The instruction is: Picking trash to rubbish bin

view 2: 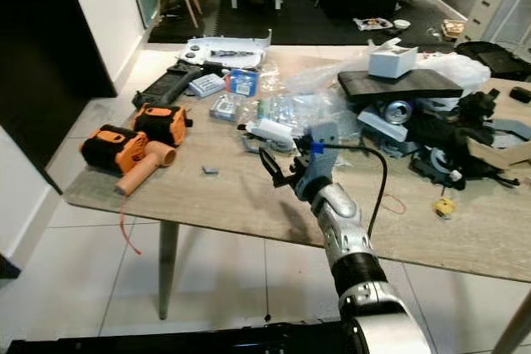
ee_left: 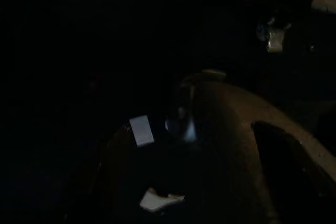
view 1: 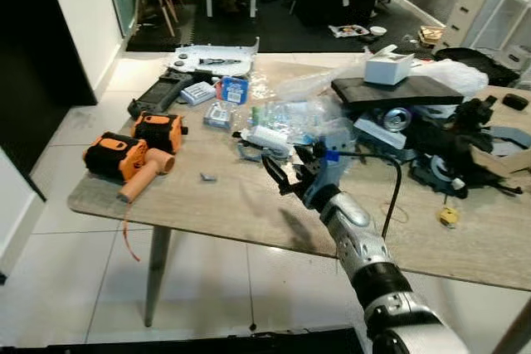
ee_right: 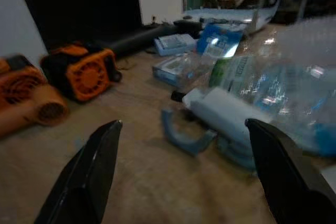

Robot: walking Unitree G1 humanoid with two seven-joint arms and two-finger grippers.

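Your table (view 1: 249,213) runs across the view, a long pale wood-grain top with clutter spread over its far half. At the 3 o'clock side sits the biggest heap: a dark flat slab (view 1: 397,91) with a small white box (view 1: 388,67) on top, over a tangle of black parts (view 1: 452,151). At 9 o'clock lie two orange and black blowers (view 1: 137,148), the nearer one with its tan nozzle aimed toward you and to the left. Clear plastic wrap (view 1: 309,112) is bunched at the table's middle.

Your right arm reaches in from 5 o'clock, and the right pincer (view 1: 290,173) hovers over the table with its two black fingers (ee_right: 89,174) spread wide, released, nothing between them.

The white tube-shaped piece of trash (ee_right: 226,111) lies on the table just past the pincer, at about 11 o'clock from it in the head view, against the near edge of the plastic wrap. Its long axis runs crosswise to your reach, left end slightly nearer the far side, right end tucked under the wrap. In the right wrist view it sits ahead, between the fingertips' lines but closer to one finger, apart from both. A curved blue-grey clip (ee_right: 184,135) lies just beside it, nearer the pincer.

A small grey scrap (view 1: 208,177) lies alone at 9 o'clock from the pincer.

Your left wrist view is too dark to tell the left pincer's state.
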